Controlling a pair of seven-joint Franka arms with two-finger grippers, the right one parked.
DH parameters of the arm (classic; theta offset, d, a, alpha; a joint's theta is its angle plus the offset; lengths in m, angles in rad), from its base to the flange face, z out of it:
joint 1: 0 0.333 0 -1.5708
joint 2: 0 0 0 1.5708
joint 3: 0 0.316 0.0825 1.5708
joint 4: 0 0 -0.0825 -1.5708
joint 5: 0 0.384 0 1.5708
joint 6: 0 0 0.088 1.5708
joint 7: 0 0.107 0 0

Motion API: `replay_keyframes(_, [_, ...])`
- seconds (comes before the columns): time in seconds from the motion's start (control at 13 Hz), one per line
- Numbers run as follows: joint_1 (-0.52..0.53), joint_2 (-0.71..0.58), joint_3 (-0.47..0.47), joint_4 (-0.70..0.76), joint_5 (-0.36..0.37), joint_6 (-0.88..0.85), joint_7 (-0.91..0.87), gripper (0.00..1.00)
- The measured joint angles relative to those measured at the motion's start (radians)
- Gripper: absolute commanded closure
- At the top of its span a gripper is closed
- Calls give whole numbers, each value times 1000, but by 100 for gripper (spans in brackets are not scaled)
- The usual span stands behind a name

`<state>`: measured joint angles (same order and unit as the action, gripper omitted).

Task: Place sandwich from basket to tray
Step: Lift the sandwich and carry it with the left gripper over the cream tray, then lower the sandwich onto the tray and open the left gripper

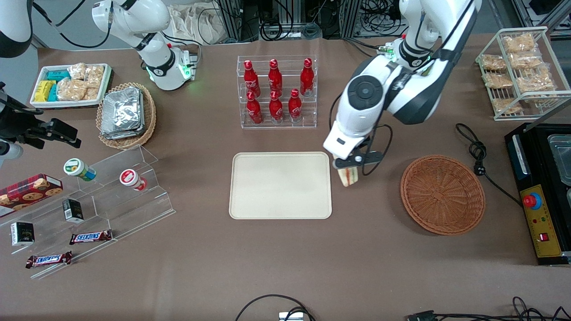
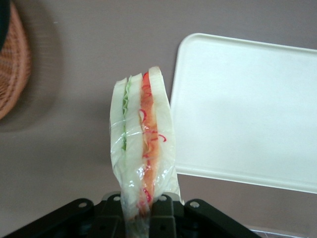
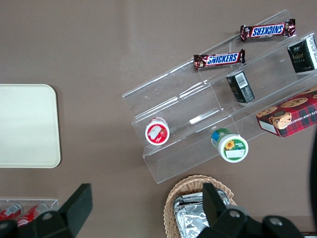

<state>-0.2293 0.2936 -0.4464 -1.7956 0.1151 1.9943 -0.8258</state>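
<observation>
My left gripper hangs above the table between the cream tray and the reddish-brown basket, close to the tray's edge. It is shut on the sandwich, a plastic-wrapped white wedge with green and orange-red filling. In the left wrist view the sandwich stands out from the shut gripper, with the tray beside it and the basket's rim on its opposite flank. The tray and the basket hold nothing.
A clear rack of red bottles stands farther from the front camera than the tray. A black cable with plug lies by the basket, next to a black appliance. Acrylic steps with snacks are toward the parked arm's end.
</observation>
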Motion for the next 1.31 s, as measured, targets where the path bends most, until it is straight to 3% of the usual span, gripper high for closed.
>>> replay_keyframes(0.15, [-39, 36, -1, 0, 29, 42, 0, 88])
replay_keyframes(0.54, [-91, 224, -1, -2, 263, 203, -74, 84])
replay_keyframes(0.85, [-93, 288, -1, 2, 327, 300, -121, 71])
replay_keyframes(0.92, [-95, 288, -1, 3, 337, 309, -129, 64])
replay_keyframes(1.0, [-98, 289, -1, 4, 343, 312, -130, 47])
replay_keyframes(1.08, [-100, 291, -1, 4, 356, 312, -134, 42])
replay_keyframes(1.15, [-101, 295, -1, 4, 371, 312, -143, 14])
replay_keyframes(1.23, [-102, 302, -1, 4, 379, 315, -158, 0])
replay_keyframes(1.31, [-103, 307, -1, 4, 384, 321, -169, 0])
